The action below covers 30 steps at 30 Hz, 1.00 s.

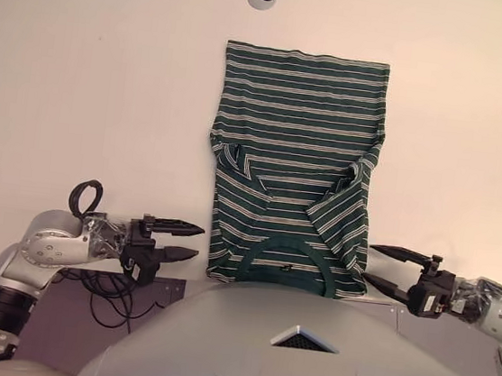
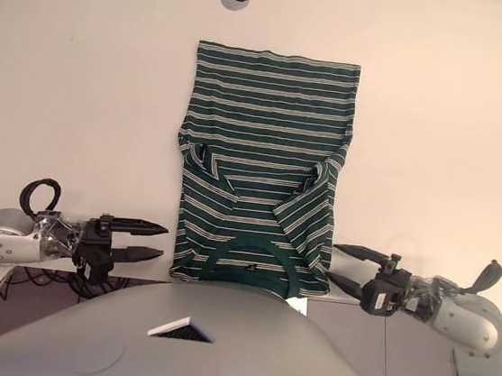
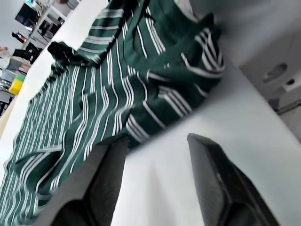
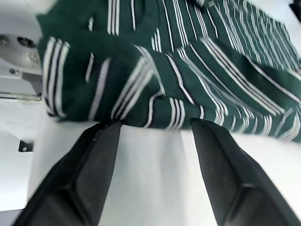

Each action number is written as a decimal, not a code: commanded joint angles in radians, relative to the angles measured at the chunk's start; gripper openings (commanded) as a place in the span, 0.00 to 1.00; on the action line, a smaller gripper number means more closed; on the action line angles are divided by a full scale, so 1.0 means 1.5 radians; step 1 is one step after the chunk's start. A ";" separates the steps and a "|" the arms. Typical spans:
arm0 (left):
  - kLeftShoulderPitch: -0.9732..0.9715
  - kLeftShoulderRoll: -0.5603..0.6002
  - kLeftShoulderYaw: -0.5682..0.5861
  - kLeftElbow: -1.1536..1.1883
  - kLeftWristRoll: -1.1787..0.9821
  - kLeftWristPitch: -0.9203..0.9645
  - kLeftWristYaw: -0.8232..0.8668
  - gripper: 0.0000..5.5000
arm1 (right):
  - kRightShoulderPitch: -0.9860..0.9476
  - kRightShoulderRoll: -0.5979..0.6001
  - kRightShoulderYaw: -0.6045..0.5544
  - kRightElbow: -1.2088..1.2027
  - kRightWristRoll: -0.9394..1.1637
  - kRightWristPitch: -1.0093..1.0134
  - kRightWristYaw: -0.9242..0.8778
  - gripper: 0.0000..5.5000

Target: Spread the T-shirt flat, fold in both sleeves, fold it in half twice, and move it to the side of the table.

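T-shirt (image 1: 295, 157): laid flat lengthwise across middle of counter (image 1: 90, 88), collar (image 1: 284, 257) at near edge, hem toward far edge. Left sleeve (image 1: 233, 161) and right sleeve (image 1: 344, 208): both turned in over body, the right one a long diagonal flap, slightly rumpled.

Left hand (image 1: 198, 242): at near edge, just beside shirt's near left corner, fingers spread wide, holding nothing. Right hand (image 1: 371, 263): at near edge, just beside near right corner, likewise spread wide and empty.

Step in hand, as judged: sleeves done, first half-fold about to begin. Next move, as judged: pinching both near corners level, lifting together, carrying collar end over toward hem, keeping sleeve flaps from slipping out. Second fold and shift to counter's side not yet done.
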 commanded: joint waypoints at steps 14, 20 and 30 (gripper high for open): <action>-0.084 -0.006 -0.162 0.064 0.136 -0.003 0.078 0.12 | -0.037 -0.068 0.105 0.032 -0.140 -0.039 -0.112 0.15; -0.096 0.003 -0.186 0.073 0.145 -0.006 0.096 0.03 | -0.040 -0.091 0.121 0.036 -0.134 -0.033 -0.132 0.00; -0.079 0.193 -0.245 -0.254 -0.430 0.468 -0.122 0.00 | 0.080 -0.232 0.111 -0.176 0.456 0.297 0.065 0.00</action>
